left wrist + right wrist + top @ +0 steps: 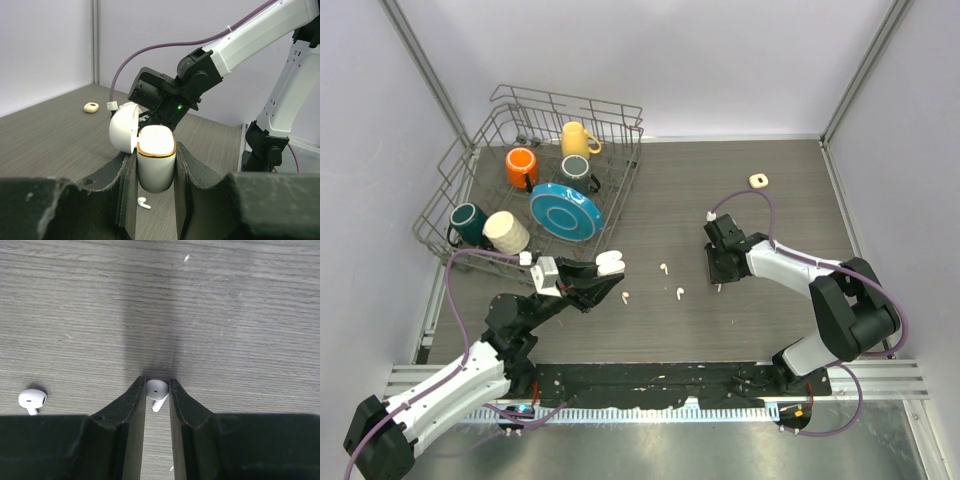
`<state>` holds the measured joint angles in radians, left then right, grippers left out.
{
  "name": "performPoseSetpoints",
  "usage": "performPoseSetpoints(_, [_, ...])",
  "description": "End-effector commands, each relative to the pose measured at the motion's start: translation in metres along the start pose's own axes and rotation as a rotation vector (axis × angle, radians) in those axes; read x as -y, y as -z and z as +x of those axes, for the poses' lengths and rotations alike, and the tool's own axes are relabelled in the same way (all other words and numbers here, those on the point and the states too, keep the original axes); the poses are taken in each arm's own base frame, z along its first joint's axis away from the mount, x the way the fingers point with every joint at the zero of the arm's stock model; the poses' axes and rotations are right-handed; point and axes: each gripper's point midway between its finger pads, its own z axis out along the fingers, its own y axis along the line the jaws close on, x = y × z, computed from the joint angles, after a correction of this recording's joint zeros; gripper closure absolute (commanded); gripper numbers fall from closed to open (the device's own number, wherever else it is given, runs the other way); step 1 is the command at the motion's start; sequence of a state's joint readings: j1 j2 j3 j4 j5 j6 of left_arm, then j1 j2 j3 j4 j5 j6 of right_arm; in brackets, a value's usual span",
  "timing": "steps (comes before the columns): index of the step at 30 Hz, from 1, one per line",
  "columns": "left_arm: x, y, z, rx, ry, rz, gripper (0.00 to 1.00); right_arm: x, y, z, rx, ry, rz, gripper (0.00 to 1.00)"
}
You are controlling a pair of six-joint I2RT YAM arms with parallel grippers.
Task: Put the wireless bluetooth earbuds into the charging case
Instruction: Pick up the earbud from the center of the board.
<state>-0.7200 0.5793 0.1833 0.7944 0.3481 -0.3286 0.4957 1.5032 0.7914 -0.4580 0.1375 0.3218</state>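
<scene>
The left gripper [155, 172] has its two dark fingers pressed on both sides of the white charging case [156, 152]. It holds the case up off the table [720, 330], standing almost straight. The case has a gold ring around its mouth. Its round lid [123, 128] is flipped open to the left. In the top view the case is a little left of the middle, just below the dish rack [450, 175].

The right gripper [157, 382] is down at the table, a bit right of the middle in the top view. Its fingers are nearly together, with only a thin gap. One earbud [156, 389] sits in that gap, right at the tips. The fingers touch it on both sides, and its little stem pokes out toward the bottom of the wrist picture.

Three more lie loose on the table between the two grippers: the top earbud [664, 268], the left earbud [625, 296] and the right earbud [679, 293]. They are near each other but not touching.

A small tan thing [758, 180] lies alone in the upper right of the table.

The dish rack sits in the upper left. It holds a blue plate [565, 210] and five mugs — yellow [578, 138], orange [521, 165], grey [575, 168], dark green [468, 222] and cream [506, 232].
</scene>
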Motion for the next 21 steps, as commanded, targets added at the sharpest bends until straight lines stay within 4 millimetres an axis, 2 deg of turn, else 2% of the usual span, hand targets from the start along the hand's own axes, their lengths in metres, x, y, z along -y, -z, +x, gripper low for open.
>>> performPoseSetpoints(1, [0.002,-0.003,-0.021,0.065,-0.034,0.002,1.0,-0.004,0.015,-0.02,0.073,-0.003,-0.009,0.98])
performPoseSetpoints(5, [0.001,-0.003,-0.021,0.067,-0.035,-0.004,1.0,-0.014,0.032,-0.038,0.154,-0.001,-0.05,0.99])
performPoseSetpoints(8, [0.001,-0.003,-0.021,0.066,-0.032,-0.005,1.0,-0.029,0.054,-0.059,0.262,-0.001,-0.1,0.99])
performPoseSetpoints(9, [0.001,-0.003,-0.021,0.068,-0.033,-0.007,1.0,-0.029,0.068,-0.068,0.323,-0.011,-0.1,0.99])
performPoseSetpoints(11, [0.0,-0.004,-0.022,0.07,-0.033,-0.01,1.0,-0.047,0.087,-0.08,0.417,-0.004,-0.14,0.99])
performPoseSetpoints(12, [0.0,-0.004,-0.021,0.069,-0.033,-0.01,1.0,-0.048,0.105,-0.09,0.496,-0.015,-0.135,0.99])
performPoseSetpoints(14, [-0.002,-0.004,-0.022,0.072,-0.035,-0.018,1.0,-0.067,0.128,-0.099,0.595,-0.009,-0.179,0.99])
performPoseSetpoints(16, [-0.003,-0.005,-0.022,0.074,-0.034,-0.019,1.0,-0.07,0.156,-0.11,0.696,-0.043,-0.195,0.99])
performPoseSetpoints(17, [-0.002,-0.005,-0.023,0.079,-0.036,-0.016,1.0,-0.08,0.168,-0.113,0.735,-0.047,-0.232,0.99])
performPoseSetpoints(19, [-0.001,-0.006,-0.023,0.079,-0.035,-0.012,1.0,-0.084,0.191,-0.119,0.801,-0.078,-0.268,0.99])
performPoseSetpoints(21, [0.0,-0.006,-0.022,0.077,-0.034,-0.006,1.0,-0.096,0.21,-0.123,0.853,-0.097,-0.334,0.99])
